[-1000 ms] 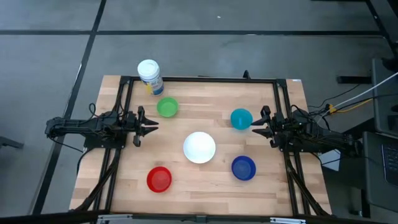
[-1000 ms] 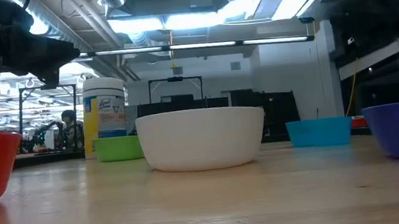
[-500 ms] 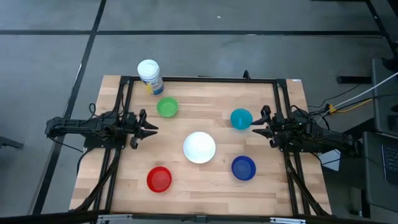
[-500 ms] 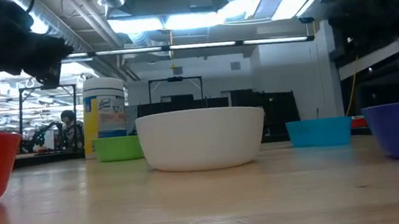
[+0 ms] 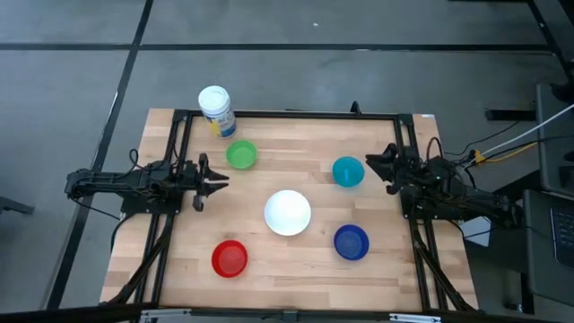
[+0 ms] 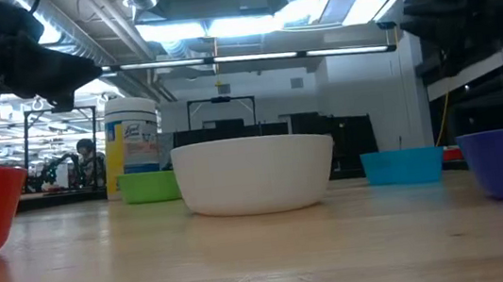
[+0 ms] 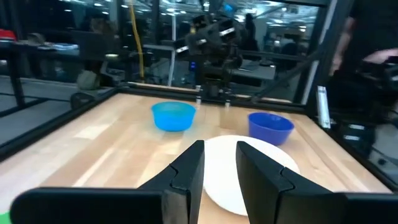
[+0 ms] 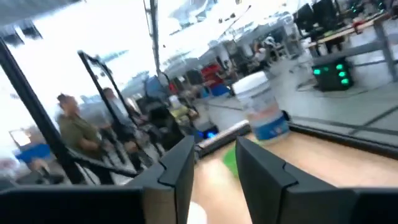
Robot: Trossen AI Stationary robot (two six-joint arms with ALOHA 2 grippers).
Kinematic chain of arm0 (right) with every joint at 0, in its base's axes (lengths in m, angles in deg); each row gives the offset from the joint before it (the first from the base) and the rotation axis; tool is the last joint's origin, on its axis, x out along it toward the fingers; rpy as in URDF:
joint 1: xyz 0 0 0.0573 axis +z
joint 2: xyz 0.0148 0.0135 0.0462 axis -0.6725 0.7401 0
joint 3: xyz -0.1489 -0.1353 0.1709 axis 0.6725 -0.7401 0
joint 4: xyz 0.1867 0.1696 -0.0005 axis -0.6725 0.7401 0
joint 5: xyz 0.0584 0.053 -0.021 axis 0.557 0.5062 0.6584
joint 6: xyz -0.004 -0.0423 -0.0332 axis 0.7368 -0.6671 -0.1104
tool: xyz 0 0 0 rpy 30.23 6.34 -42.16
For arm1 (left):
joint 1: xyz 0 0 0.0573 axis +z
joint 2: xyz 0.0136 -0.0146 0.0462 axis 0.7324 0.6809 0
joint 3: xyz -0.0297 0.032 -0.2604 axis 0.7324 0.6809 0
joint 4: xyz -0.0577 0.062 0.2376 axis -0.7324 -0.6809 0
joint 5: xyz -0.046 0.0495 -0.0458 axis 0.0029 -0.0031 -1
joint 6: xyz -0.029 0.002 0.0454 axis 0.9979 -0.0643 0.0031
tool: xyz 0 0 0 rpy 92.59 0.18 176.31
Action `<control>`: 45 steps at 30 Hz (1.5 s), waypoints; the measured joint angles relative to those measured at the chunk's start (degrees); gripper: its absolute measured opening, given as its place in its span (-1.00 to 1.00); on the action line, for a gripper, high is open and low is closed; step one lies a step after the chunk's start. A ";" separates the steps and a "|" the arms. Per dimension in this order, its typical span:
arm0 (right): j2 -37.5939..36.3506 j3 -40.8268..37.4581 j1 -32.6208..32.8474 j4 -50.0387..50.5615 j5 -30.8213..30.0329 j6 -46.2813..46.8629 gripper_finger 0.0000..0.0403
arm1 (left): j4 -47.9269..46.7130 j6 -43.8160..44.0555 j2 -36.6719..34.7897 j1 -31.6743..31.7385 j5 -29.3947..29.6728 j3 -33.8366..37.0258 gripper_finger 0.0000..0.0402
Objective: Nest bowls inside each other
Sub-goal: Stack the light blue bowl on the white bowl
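Five bowls stand apart, upright on their bases on the wooden table: green, light blue, white, dark blue and red. My left gripper hovers at the table's left side, open, pointing level toward the white bowl. My right gripper hovers at the right side, just right of the light blue bowl. It is open and tipped upward, facing the green bowl. Nothing lies between either pair of fingers.
A white-lidded canister with a blue-yellow label stands at the far left corner, behind the green bowl. A black rail frame runs along the table's far, left and right sides. People show in the room beyond the table.
My right gripper has swung a little toward the table's far edge, tipped upward and rolled about its own axis. The bowls stand where they were.
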 joint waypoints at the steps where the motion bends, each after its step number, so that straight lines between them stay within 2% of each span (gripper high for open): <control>1: 0.35 0.06 -0.02 -0.44 -0.72 0.11 -0.42 | -0.01 0.00 0.00 -0.02 0.02 0.00 -0.56; 5: 0.50 -0.03 -0.04 -0.08 -1.58 -3.93 -0.46 | -0.80 -0.15 0.00 0.00 0.69 0.00 -0.56; 7: 0.52 -0.06 -0.03 -0.77 -2.10 -4.92 -0.47 | -0.86 -0.17 0.00 0.00 2.98 0.00 -0.56; 10: 0.45 0.02 -0.06 -5.91 -6.35 -5.95 -0.49 | -0.82 -1.89 0.14 0.00 7.31 0.00 -0.56; 15: 1.60 0.24 -0.02 -13.52 -6.26 -17.76 -0.49 | -0.17 -4.70 2.67 0.77 13.17 0.00 -0.56; 17: 2.04 0.24 -0.02 -15.73 -10.25 -18.98 -0.48 | 0.07 -5.33 4.05 1.89 14.67 0.00 -0.56; 19: 2.24 0.24 -0.02 -15.69 -16.95 -17.22 -0.46 | 0.10 -6.57 5.13 2.86 14.67 0.00 -0.56; 22: 2.70 0.24 -0.06 -9.06 -26.63 -12.55 -0.40 | 2.11 -7.82 6.25 3.95 14.70 0.00 -0.56; 25: 3.57 0.19 -0.07 -2.54 -31.52 -8.66 -0.35 | 4.33 -10.68 6.66 4.76 13.71 0.00 -0.56; 28: 4.75 0.21 -0.46 -1.72 -36.74 -8.28 -0.30 | 5.07 -12.89 6.73 5.68 12.61 0.00 -0.56; 30: 5.37 0.20 -0.64 -2.14 -36.61 -8.34 -0.27 | 5.20 -13.64 6.73 6.50 12.59 0.00 -0.56; 33: 6.72 0.26 -1.47 -7.57 -26.89 -15.53 -0.25 | 5.03 -13.02 7.15 8.34 12.22 0.00 -0.56; 35: 9.74 1.94 -2.04 -5.06 -24.32 -22.18 -0.26 | 4.38 -12.21 8.25 10.12 11.24 0.00 -0.56; 38: 18.27 9.34 -3.68 7.81 -29.02 -30.16 -0.28 | 4.74 -11.69 11.02 13.85 9.22 -0.07 -0.56; 40: 26.43 15.92 -5.09 11.95 -28.12 -33.38 -0.30 | 5.42 -11.64 13.80 17.05 7.38 -0.86 -0.56; 42: 35.62 24.05 -6.17 15.29 -23.70 -35.75 -0.31 | 6.53 -11.26 16.80 20.43 4.03 -2.42 -0.56; 45: 51.52 36.52 -6.71 28.23 -20.12 -37.22 -0.31 | 6.57 -9.73 22.01 24.41 -3.00 -5.16 -0.56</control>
